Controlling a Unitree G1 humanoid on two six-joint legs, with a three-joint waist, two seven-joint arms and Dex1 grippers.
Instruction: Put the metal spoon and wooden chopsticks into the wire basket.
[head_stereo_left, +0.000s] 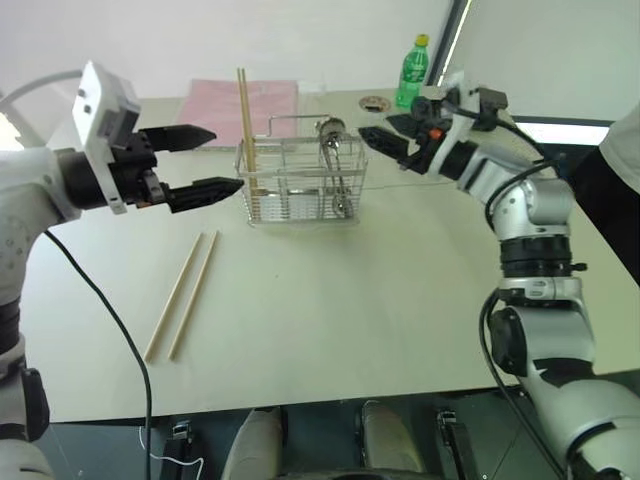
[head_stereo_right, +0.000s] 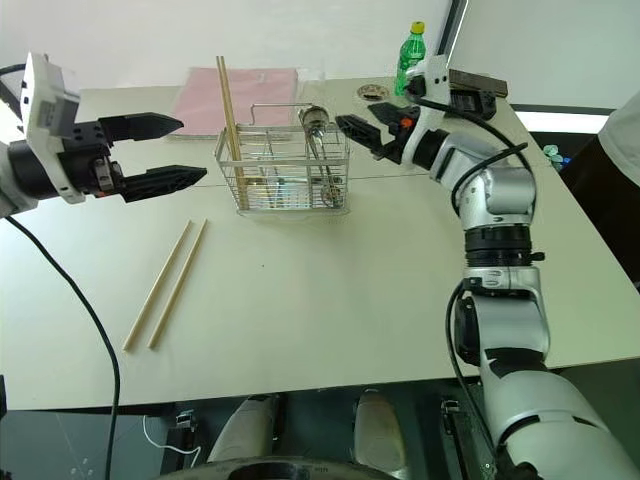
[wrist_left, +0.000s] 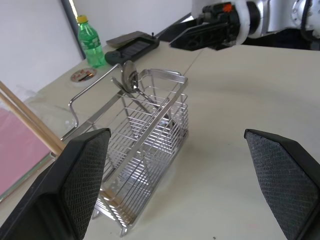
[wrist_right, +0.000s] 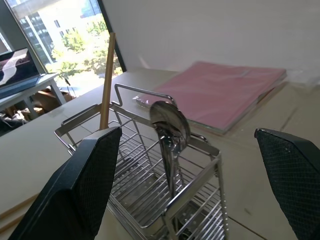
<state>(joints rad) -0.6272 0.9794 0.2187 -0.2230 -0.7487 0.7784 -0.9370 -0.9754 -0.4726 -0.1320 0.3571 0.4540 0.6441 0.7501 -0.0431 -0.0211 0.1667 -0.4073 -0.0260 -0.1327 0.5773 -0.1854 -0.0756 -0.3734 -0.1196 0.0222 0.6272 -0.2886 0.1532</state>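
Note:
The wire basket (head_stereo_left: 300, 182) stands at the middle back of the table. The metal spoon (head_stereo_left: 331, 130) stands in its right end, bowl up (wrist_right: 170, 125). A pair of wooden chopsticks (head_stereo_left: 244, 115) stands upright in its left end. Two more chopsticks (head_stereo_left: 184, 294) lie flat on the table, in front of the basket and to its left. My left gripper (head_stereo_left: 226, 159) hangs open just left of the basket, nothing between its fingers (wrist_left: 82, 180). My right gripper (head_stereo_left: 376, 130) is open just right of the spoon, apart from it, holding nothing.
A pink mat (head_stereo_left: 250, 98) lies behind the basket. A green bottle (head_stereo_left: 413, 68), a small round lid (head_stereo_left: 374, 102) and a dark flat device (head_stereo_right: 472, 84) are at the back right. Bare tabletop (head_stereo_left: 350, 300) stretches toward the front edge.

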